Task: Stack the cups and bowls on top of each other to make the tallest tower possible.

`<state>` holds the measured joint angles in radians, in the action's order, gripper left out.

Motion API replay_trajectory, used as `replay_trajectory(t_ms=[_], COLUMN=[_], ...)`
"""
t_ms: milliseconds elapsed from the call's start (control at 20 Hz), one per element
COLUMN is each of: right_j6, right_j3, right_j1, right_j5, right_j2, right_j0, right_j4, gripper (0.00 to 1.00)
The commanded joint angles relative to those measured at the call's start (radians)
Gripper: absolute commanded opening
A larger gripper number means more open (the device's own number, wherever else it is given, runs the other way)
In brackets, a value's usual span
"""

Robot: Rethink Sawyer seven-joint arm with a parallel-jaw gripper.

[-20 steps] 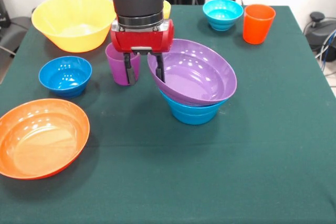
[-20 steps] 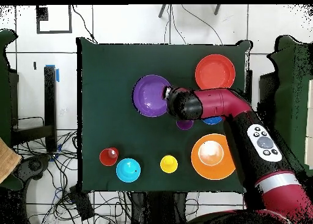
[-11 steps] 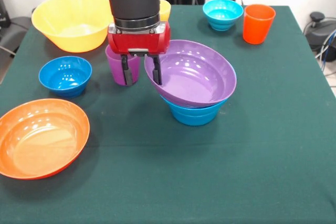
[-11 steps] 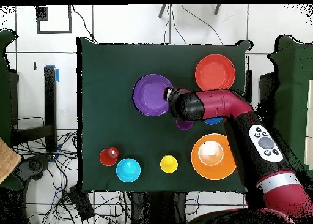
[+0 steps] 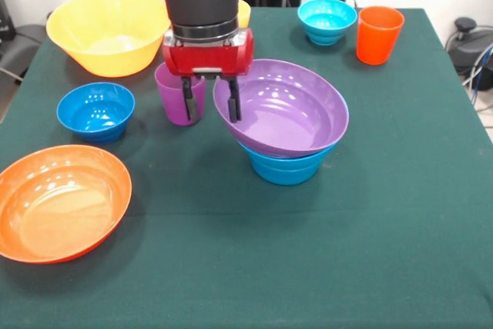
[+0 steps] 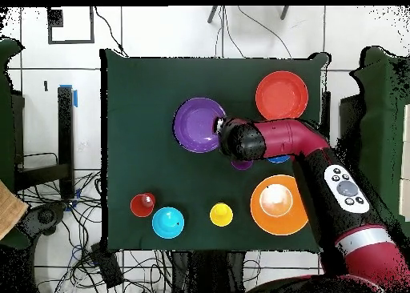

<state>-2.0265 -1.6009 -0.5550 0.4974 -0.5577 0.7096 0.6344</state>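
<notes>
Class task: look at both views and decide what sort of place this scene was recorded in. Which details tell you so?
Probably a robotics lab. A red robot arm works over a table covered in green cloth, loose cables trail over the tiled floor around it, and plastic bowls such as the purple bowl are laid out as test props.

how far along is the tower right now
Done: purple bowl sits tilted on a blue bowl. In hand: nothing; open gripper straddles the purple bowl's rim. Left: orange bowl, yellow bowl, other blue bowl, cyan bowl and the cups.
</notes>
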Motion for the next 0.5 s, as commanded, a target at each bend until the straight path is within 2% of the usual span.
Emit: replay_trajectory(t_ms=[50, 500], right_j6=[0.078, 0.065], right_j3=[-0.120, -0.147], right_j1=[-0.063, -0.082], right_j5=[0.070, 0.080], right_j2=[-0.009, -0.020], right_j0=[-0.040, -0.042], right_j4=[0.005, -0.035], gripper=[1.00, 1.00])
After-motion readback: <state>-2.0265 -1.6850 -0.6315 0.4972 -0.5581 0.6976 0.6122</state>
